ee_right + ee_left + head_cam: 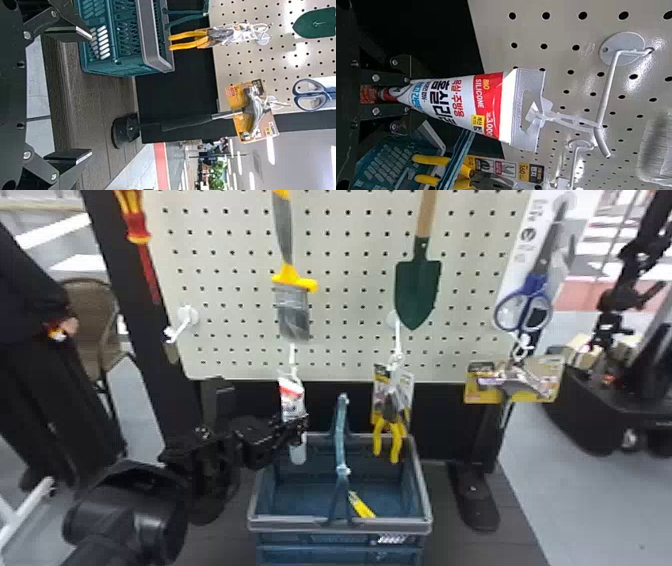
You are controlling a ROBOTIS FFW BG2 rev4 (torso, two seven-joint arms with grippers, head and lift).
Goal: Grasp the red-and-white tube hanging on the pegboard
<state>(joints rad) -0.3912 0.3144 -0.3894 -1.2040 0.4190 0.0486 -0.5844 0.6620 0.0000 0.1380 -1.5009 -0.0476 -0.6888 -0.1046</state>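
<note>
Hanging just above the back left corner of the blue basket (340, 524), the red-and-white tube (291, 392) points its thin end down. Its flat white top is tied with a thin white tie (558, 118) to a white hook (609, 83) on the pegboard (350, 265), higher up over that same corner of the basket.

The left claw (296, 429) is right at the tube, over the basket's back left corner. It has closed in almost all the way, with one finger on each side of the tube's thin end. Both fingers look like they touch it, so I think the claw has hold of the tube. How hard it squeezes, I cannot tell.

The right claw (85, 95) waits down low, near the basket. It is wide open and holds nothing.

I think the grab step is about done. The tube is in the claw, but it hangs on the hook too. The thin end is round and smooth, so it could slip. The next move needs a good firm squeeze first. Then, if the tube is to come off, the claw should lift it a bit and pull it out along the hook, away from the board and over the basket. That way the tie slides off the tip and does not snag.
</note>
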